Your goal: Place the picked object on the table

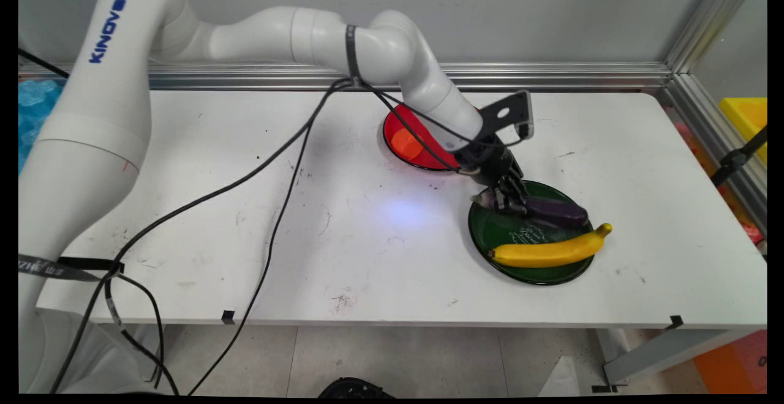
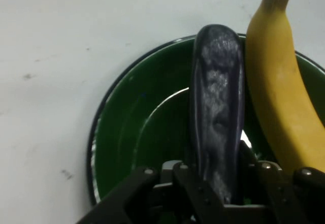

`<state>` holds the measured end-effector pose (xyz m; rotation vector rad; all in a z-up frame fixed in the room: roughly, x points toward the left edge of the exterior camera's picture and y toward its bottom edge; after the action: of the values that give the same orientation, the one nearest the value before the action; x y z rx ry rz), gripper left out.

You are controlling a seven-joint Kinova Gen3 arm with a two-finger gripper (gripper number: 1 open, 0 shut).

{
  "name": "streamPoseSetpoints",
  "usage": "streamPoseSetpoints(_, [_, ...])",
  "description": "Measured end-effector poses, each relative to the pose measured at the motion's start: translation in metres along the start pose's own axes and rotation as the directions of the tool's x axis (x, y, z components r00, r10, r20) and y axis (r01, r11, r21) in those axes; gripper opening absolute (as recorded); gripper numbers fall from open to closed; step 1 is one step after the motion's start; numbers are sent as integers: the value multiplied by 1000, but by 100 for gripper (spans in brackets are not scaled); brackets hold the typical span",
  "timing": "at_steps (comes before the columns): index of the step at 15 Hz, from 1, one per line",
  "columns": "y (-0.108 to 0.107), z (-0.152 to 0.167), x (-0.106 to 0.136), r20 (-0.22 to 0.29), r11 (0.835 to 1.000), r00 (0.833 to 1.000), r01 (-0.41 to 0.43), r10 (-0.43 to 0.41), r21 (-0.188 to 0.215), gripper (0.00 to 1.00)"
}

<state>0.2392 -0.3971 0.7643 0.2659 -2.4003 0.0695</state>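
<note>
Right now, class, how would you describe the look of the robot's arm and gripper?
The arm is white, built of rounded tubular links, with blue KINOVA lettering on one link. Black cables hang from it, strapped on by a black band. The gripper is black, with jointed linkage and two fingers.

light: bright, even | shadows: soft | hand view: slightly blurred

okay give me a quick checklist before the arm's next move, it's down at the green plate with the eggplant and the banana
1. Gripper at the eggplant: ok, a finger on each side of its stem end.
2. Fingers squeezing the eggplant firmly: cannot tell.
3. Eggplant on the green plate: ok.
4. Banana clear of the fingers: ok in the main view; close beside them in the hand view.
5. Banana settled: not ok, its tip overhangs the rim.
6. Red plate clear of the gripper: ok, behind the wrist.
</note>
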Motion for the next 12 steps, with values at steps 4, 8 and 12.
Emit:
streamPoseSetpoints(4, [9, -44, -6, 17, 998, 998, 57, -58, 37, 0])
streamPoseSetpoints(8, [35, -89, -25, 62, 993, 992, 107, -110, 49, 0])
streamPoseSetpoints(12, [62, -126, -47, 118, 991, 984, 129, -132, 36, 0])
